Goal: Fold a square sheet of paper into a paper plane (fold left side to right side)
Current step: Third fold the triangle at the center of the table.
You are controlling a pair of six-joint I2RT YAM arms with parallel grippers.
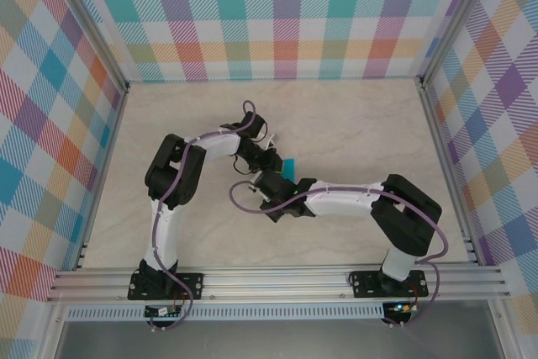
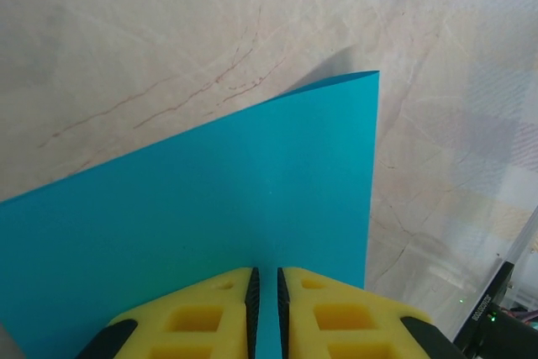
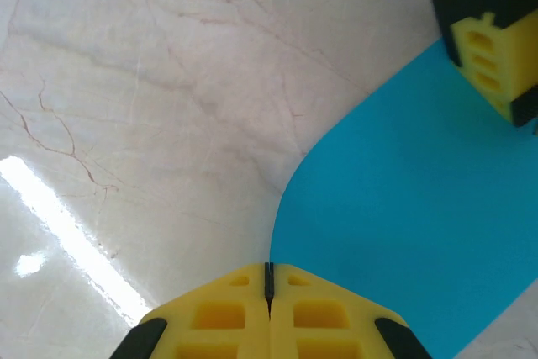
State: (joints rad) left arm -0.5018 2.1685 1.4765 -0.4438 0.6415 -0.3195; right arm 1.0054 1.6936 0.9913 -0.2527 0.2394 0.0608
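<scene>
The square sheet of paper is teal-blue and lies on the marble-look table under both wrists. From above, a small corner of the sheet peeks out between the arms. My left gripper sits over the sheet near its right edge, its jaws almost together with a thin slit and nothing between them. My right gripper is shut on the sheet's curved left edge, and the paper bows upward from it. The left gripper's yellow fingers stand over the far part of the sheet.
The two arms meet at mid-table, their wrists crossing closely. Bare marble-look tabletop surrounds them. Checked walls and aluminium posts box in the table on three sides. A rail carries the arm bases at the near edge.
</scene>
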